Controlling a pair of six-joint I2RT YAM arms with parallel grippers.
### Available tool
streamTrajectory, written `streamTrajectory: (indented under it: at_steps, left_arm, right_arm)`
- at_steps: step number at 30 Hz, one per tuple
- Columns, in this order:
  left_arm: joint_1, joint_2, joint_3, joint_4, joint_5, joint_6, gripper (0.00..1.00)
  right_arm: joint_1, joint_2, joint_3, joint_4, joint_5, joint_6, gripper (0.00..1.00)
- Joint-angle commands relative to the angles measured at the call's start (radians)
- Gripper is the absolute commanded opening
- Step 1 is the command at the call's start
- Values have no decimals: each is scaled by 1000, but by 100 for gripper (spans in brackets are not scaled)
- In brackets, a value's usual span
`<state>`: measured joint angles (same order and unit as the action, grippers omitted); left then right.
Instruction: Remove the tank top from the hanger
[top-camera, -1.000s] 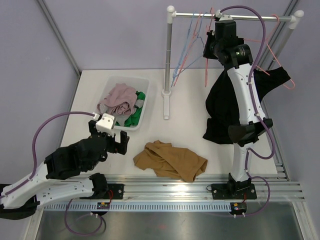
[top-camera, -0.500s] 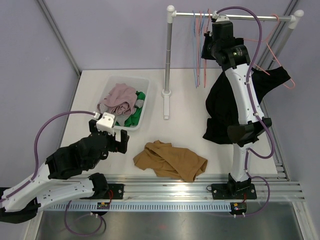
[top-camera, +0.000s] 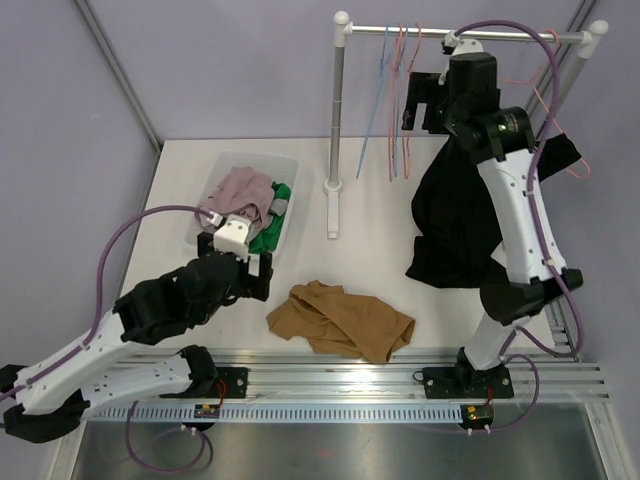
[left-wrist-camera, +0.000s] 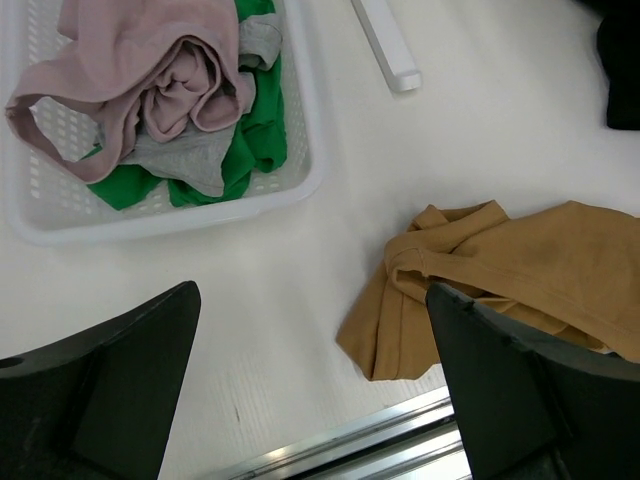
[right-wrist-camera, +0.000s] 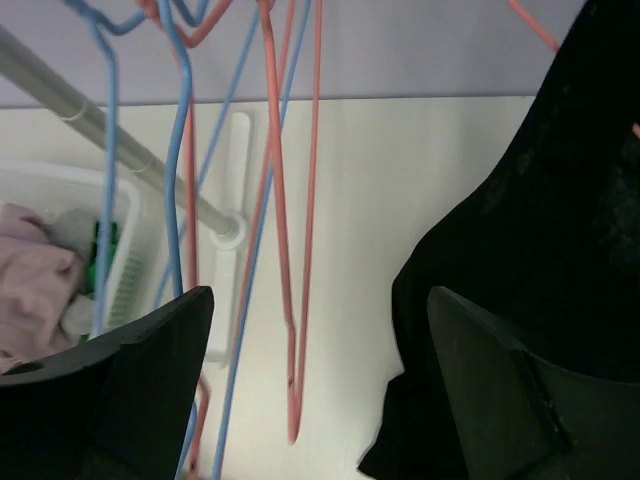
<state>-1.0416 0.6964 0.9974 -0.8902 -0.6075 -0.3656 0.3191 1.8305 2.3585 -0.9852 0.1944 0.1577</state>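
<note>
**Top external view.** Item: black tank top (top-camera: 448, 225), hanging on a pink hanger (top-camera: 577, 170) at the 3 o'clock end of the rack rail (top-camera: 400, 30). Its long axis is running from 1 o'clock down to 7 o'clock, toward the desk (top-camera: 380, 235). The right hand (top-camera: 420, 102) is hovering high beside the empty hangers (top-camera: 395, 140), released and gripping nothing. The tank top is lying just beside it at 5 o'clock. The left hand (top-camera: 240, 265) is waiting low at 8 o'clock, well apart from the tank top, between the basket (top-camera: 292, 200) and the tan garment (top-camera: 340, 320) (so the right arm is judged the nearer worker).

**Left wrist view.** The left hand (left-wrist-camera: 315, 400) is standing wide, nothing between its jaws. The basket (left-wrist-camera: 300, 190) is sitting at 11 o'clock and the tan garment (left-wrist-camera: 500, 270) at 3 o'clock. A corner of the tank top (left-wrist-camera: 620, 60) is showing at 1 o'clock.

**Right wrist view.** The right hand (right-wrist-camera: 320, 400) is released, with the wires of the empty hangers (right-wrist-camera: 290, 250) dangling loose at 12 o'clock. The tank top (right-wrist-camera: 540, 250) is filling 3 o'clock. The coming move is probably calling for a swing toward 3 o'clock. Open desk is lying between wires and cloth, and the wires are crowding the 9 o'clock side, where they could snag.
</note>
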Motion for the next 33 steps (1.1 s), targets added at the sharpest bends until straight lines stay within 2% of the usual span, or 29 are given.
streamTrajectory:
  at_steps: [1, 4, 5, 7, 8, 12, 14, 18, 23, 28, 30, 31, 32, 33]
  left_arm:
    - [0, 99, 56, 56, 80, -79, 99]
    - [-11, 201, 27, 147, 201, -128, 99]
    - [-20, 222, 8, 199, 239, -145, 99]
    - [-50, 300, -8, 244, 271, -153, 99]
    - [-57, 333, -14, 287, 319, -154, 99]
    - [-95, 477, -26, 367, 380, -154, 99]
    - [-109, 566, -31, 411, 405, -157, 99]
    - [-117, 728, -39, 473, 414, -164, 99]
    - [-120, 935, -42, 534, 433, -194, 99]
    - [-129, 1006, -78, 598, 426, -225, 98]
    - [-130, 1012, -106, 622, 446, -231, 76]
    - [-132, 1005, -112, 632, 448, -239, 39]
    - [-133, 994, -118, 629, 437, -242, 18]
    - [-135, 980, -126, 622, 422, -246, 3]
  right_arm:
    - [8, -212, -82, 55, -10, -10, 99]
    - [8, -379, -259, 103, -71, 2, 99]
    - [8, -474, -371, 117, -114, 8, 100]
    - [9, -577, -493, 188, -160, 48, 100]
    - [8, -685, -622, 216, -217, 61, 99]
    - [8, -897, -843, 275, -265, 153, 100]
    - [8, -992, -942, 293, -356, 169, 100]
    - [9, -1112, -1074, 333, -516, 210, 99]
    - [9, -1205, -1159, 309, -495, 241, 99]
    - [9, -1237, -1170, 275, -547, 240, 100]
    - [8, -1249, -1173, 275, -561, 238, 99]
    - [9, -1260, -1173, 273, -573, 237, 99]
    - [9, -1267, -1173, 273, -579, 233, 99]
    - [8, -1274, -1171, 270, -582, 230, 100]
